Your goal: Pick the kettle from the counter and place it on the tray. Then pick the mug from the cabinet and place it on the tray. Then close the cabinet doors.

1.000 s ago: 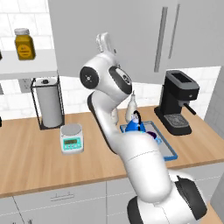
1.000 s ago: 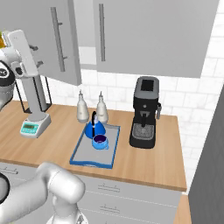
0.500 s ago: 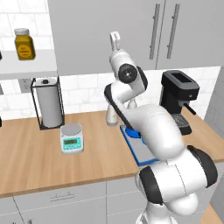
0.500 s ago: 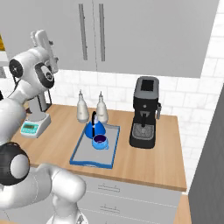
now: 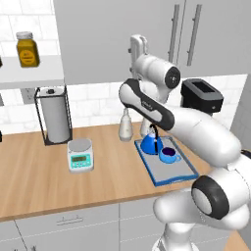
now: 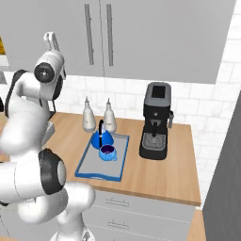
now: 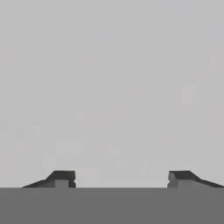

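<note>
- Kitchen setting: a light-brown wood-grain counter point(image 5: 39, 176) runs beneath the wide grey wall cabinet point(image 6: 155, 37), whose two cabinet doors point(image 6: 101, 35) appear flush and shut.
- Relative to the tray point(image 5: 174, 169), which lies on the counter: the kettle point(image 5: 151, 143) stands inside it at the far end, and the mug point(image 5: 169, 155) sits inside it just in front of the kettle.
- Beyond the tray stand two pale bottles point(image 6: 109, 117); beside it stands a black coffee machine point(image 6: 156, 121).
- The gripper point(image 7: 121, 177) is raised well above the tray, facing a plain grey panel at close range; its fingertips point(image 7: 61, 178) stand wide apart, holding nothing.
- Judgement: both placements look complete, and the door step appears finished or nearly so.
- Handling, as judged: the doors are stiff, flat, hinged panels, light to swing and not fragile. A flat push on the panel face suffices; the long vertical bar handles point(image 6: 88, 34) offer the only graspable feature.
</note>
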Available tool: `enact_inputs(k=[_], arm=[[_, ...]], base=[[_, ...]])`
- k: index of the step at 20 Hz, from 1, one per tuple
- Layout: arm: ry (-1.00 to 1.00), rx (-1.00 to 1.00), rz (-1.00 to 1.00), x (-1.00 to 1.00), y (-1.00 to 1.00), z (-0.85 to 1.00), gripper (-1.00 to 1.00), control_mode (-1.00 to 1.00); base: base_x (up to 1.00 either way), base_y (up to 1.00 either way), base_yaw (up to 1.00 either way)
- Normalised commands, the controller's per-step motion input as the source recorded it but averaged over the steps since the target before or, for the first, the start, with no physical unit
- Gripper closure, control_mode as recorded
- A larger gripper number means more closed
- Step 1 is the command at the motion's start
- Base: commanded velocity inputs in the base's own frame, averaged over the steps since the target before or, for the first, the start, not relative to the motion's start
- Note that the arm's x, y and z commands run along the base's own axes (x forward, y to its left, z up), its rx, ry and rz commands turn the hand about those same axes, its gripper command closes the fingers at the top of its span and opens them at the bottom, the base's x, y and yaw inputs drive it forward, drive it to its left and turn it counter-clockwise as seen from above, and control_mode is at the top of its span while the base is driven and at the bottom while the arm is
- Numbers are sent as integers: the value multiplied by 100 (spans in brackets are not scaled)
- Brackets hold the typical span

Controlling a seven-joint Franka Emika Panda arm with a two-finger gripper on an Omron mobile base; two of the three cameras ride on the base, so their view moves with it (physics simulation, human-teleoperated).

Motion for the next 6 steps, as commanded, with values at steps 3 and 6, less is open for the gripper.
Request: enact_inputs(k=[3,6], arm=[[29,4,9,31,-16,8,-100,-100],[30,0,2,41,-5,0,-100,-100]], base=[[0,0,0],[0,0,0]])
